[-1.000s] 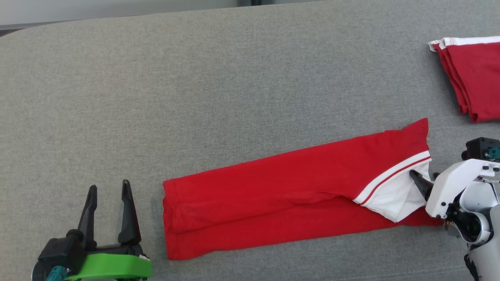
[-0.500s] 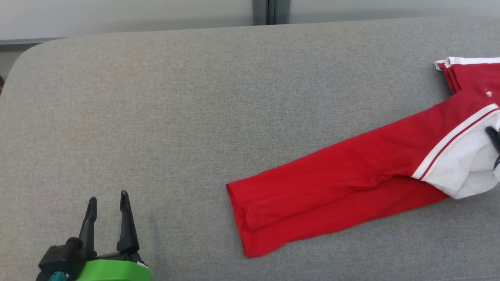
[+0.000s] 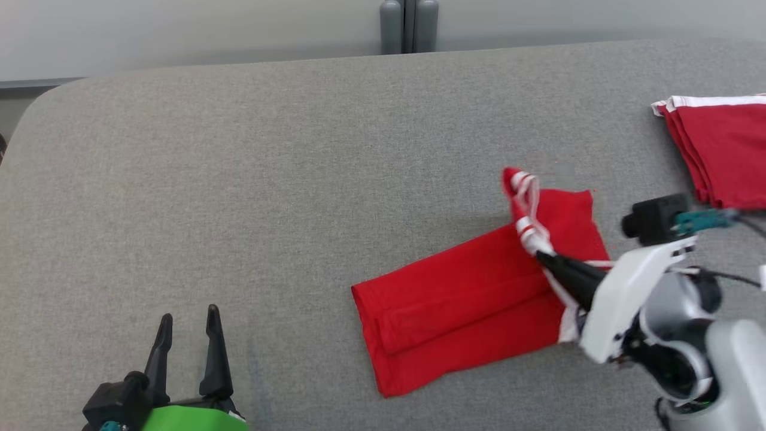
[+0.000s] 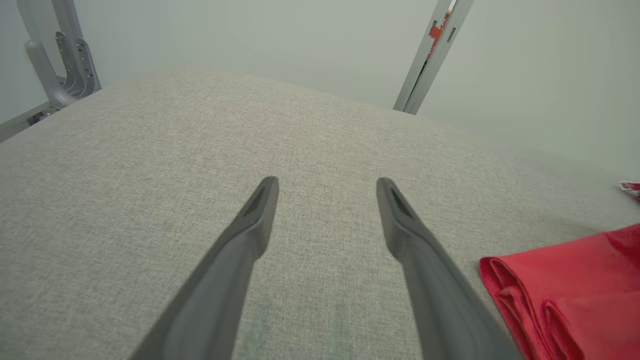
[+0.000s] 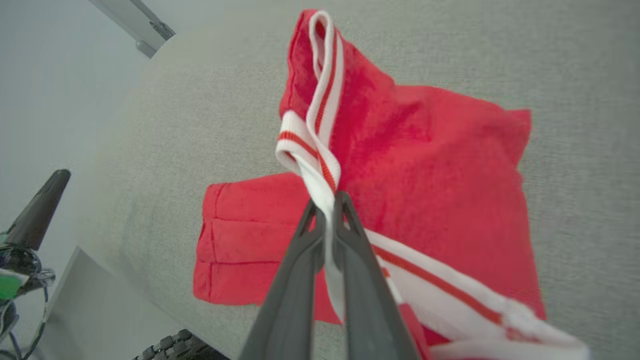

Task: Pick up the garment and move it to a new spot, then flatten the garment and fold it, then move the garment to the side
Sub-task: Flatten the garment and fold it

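Right wrist view, right gripper (image 5: 327,198) pinching garment (image 5: 430,165), perhaps its collar, left gripper (image 4: 326,181) splayed

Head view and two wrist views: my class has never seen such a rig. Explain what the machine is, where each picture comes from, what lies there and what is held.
It is a wheeled robot with two arms, each ending in a two-fingered tool. One picture looks down from its head; the others look along each tool from its wrist. On the grey surface lies a red garment, folded. Another folded garment lies at the right. The right tool is shut on the red garment's white striped edge, held up. The left tool is open and empty.
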Controlling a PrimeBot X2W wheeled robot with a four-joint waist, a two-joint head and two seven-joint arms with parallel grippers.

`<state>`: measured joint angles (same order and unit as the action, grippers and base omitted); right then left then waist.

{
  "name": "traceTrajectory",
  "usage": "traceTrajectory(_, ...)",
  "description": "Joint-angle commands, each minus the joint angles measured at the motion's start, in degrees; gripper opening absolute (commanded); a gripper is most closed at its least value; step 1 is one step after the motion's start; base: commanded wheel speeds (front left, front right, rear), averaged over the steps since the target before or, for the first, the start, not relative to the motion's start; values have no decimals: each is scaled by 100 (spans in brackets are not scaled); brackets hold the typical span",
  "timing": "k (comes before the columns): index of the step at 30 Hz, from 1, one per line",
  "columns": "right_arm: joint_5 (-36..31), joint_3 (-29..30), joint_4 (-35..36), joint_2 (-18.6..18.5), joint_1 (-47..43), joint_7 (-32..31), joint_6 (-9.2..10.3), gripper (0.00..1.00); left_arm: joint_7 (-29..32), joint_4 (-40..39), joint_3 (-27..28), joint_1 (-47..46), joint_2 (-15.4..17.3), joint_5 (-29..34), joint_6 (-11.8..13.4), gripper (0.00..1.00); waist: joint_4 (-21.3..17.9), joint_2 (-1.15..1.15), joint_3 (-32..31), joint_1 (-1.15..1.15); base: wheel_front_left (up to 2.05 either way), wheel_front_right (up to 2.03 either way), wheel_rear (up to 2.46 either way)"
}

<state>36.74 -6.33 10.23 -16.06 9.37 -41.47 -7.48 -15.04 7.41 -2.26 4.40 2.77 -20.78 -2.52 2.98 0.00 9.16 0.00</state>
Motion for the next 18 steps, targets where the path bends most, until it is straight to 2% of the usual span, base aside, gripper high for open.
traceTrajectory(1, -89, -225, -84, 151, -99, 87, -1, 0, -16, 11, -8, -3, 26, 40, 8, 100, -4, 0, -6, 0, 0, 0, 0)
traceTrajectory(4, -242, -842, -469, 654, -139, 434, -1, 0, -16, 68, -23, -34, 25, 124, 36, 100, 25, 0, -33, 0, 0, 0, 0)
traceTrajectory(8, -424, -1250, -1118, 1069, -141, 1012, -1, 0, -16, 118, -4, -31, 23, 152, 43, 100, 79, 0, -52, 0, 0, 0, 0)
traceTrajectory(12, -444, -1509, -1685, 1272, -14, 1551, -1, 0, -16, 162, 1, -1, 23, 153, 52, 100, 142, 0, -77, 0, 0, 0, 0)
traceTrajectory(18, -314, -1805, -2276, 1315, 203, 2112, -1, 0, -16, 180, -41, 75, 23, 146, 59, 100, 213, 0, -135, 0, 0, 0, 0)
